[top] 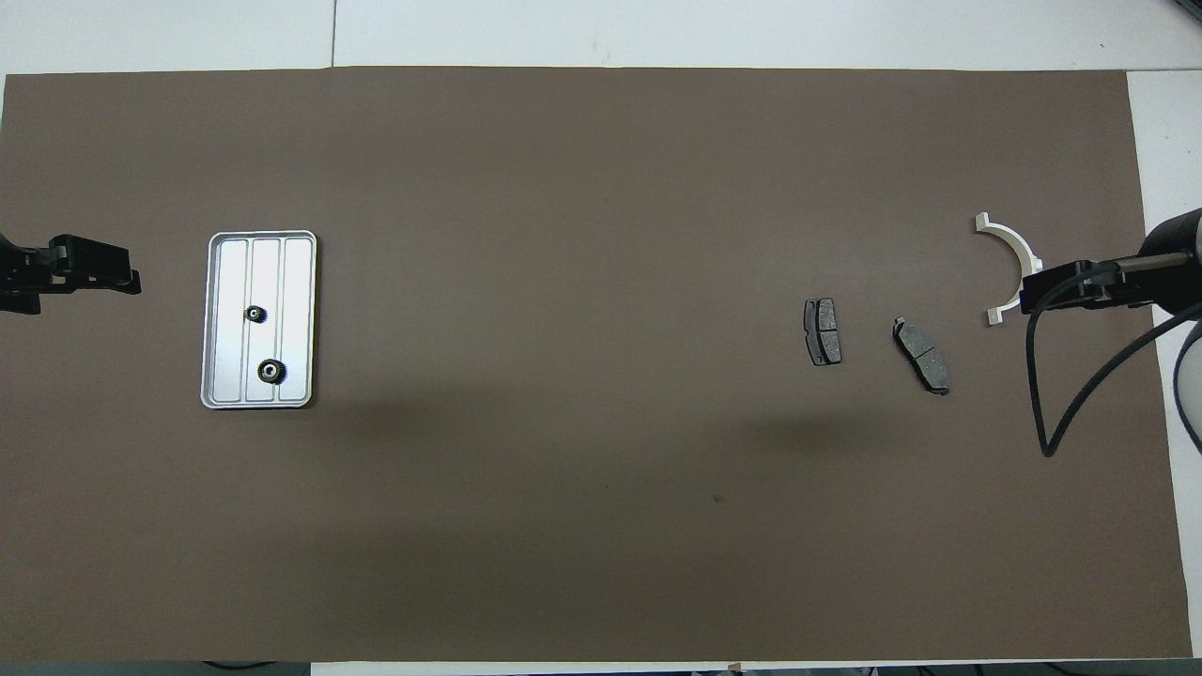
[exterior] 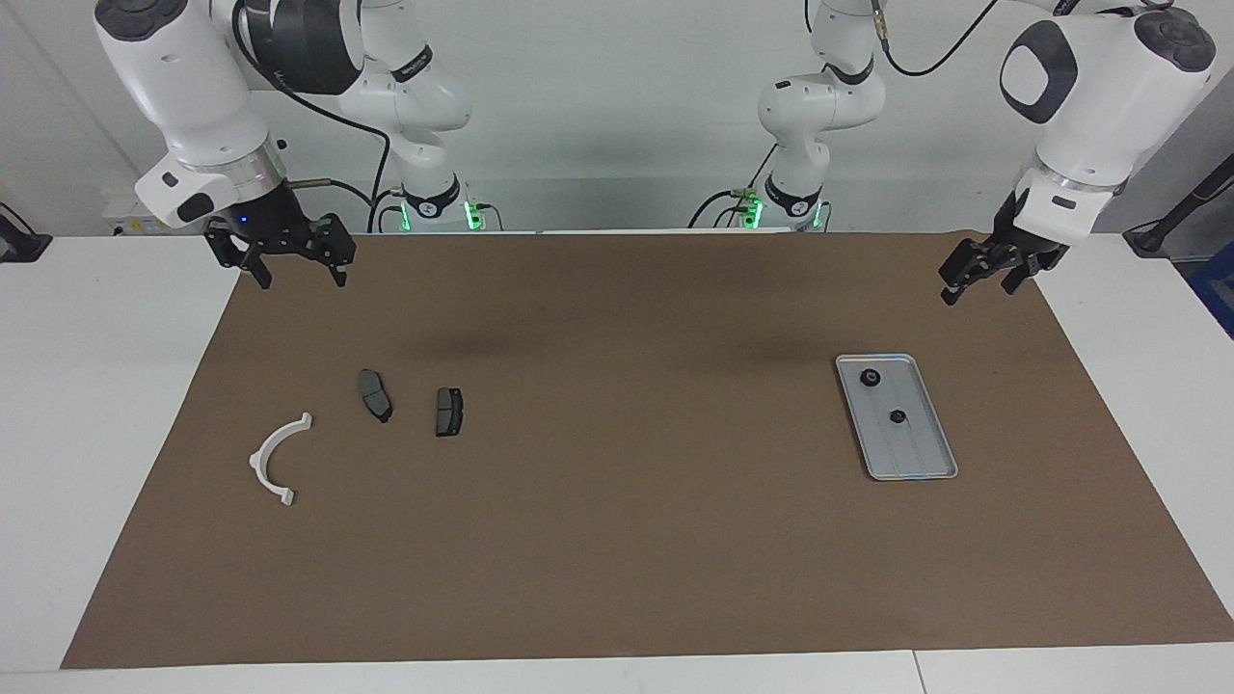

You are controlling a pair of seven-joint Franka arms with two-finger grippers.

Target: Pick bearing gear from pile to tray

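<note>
Although the task asks for bearing gears to go from pile to tray, the facing view is showing two small black gears (exterior: 871, 377) (exterior: 897, 416) already lying in the tray (exterior: 940, 453), toward the left arm's end of the table. Among the pile, near the right arm's end, only the white arc (exterior: 273, 461) and two brake pads (exterior: 375, 394) (exterior: 448, 411) are showing; no gear is lying loose there, so the picking is looking finished. The right gripper (exterior: 299, 277) is hanging open and empty over the table's right end, by the white arc, and the left gripper (exterior: 976, 280) is hanging open and empty over the left end, beside the tray.

Seen from overhead, the tray (top: 233, 324) is carrying both gears (top: 254, 314) (top: 271, 371) in its middle channel, well apart from the arc (top: 1014, 249) and pads (top: 822, 330) (top: 922, 354). Both grippers (top: 99, 274) (top: 1056, 286) are waiting at the ends, carrying nothing.
</note>
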